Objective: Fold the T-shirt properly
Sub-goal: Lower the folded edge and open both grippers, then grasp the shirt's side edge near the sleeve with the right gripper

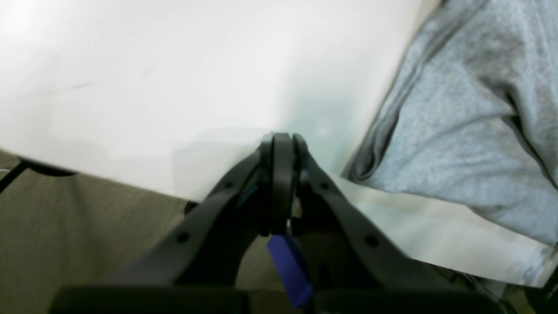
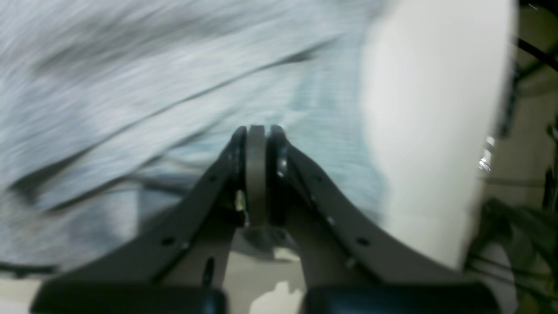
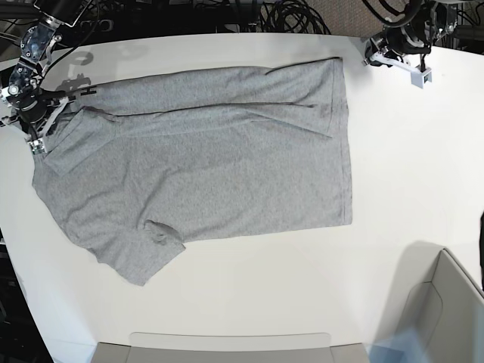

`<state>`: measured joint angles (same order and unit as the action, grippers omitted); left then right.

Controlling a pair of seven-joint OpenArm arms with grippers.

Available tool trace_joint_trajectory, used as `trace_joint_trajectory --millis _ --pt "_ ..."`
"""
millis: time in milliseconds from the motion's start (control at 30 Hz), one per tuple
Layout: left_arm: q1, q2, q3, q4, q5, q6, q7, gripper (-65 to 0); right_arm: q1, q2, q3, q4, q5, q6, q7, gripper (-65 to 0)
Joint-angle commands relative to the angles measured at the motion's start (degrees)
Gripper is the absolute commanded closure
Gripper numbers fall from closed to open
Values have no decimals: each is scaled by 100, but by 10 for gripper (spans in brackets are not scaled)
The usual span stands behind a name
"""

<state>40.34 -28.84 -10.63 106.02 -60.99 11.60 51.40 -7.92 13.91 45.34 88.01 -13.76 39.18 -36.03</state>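
T-shirt [image 3: 219, 159] fabric sits right under the right gripper [image 2: 257, 131], whose jaws are pressed together at the sleeve end with no cloth visibly pinched. Left gripper [image 1: 282, 139] is closed too, empty, over bare table [image 1: 174, 65] beside the hem. Soft, light, floppy stuff I'd guess, so grab seams or corners. Plain heather grey, spread mostly flat, one long edge folded over.

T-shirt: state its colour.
Plain heather grey T-shirt, no large print showing; clearest in the base view.
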Motion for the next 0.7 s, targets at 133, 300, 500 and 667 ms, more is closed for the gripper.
trace_joint_trajectory --millis 133,300,500,667 --pt "-293 -57 -181 761 -50 -3 -36 0 682 2 437 276 18 82 109 -10" --pt "-1453 181 189 814 -41 -12 52 0 1113 -94 578 347 -26 82 91 -10" --pt "-2711 216 1868 752 -41 58 52 0 1298 -165 15 311 -422 82 82 -10" --pt "-2790 348 2228 603 -24 682 43 0 867 -305 147 355 -633 82 126 -10"
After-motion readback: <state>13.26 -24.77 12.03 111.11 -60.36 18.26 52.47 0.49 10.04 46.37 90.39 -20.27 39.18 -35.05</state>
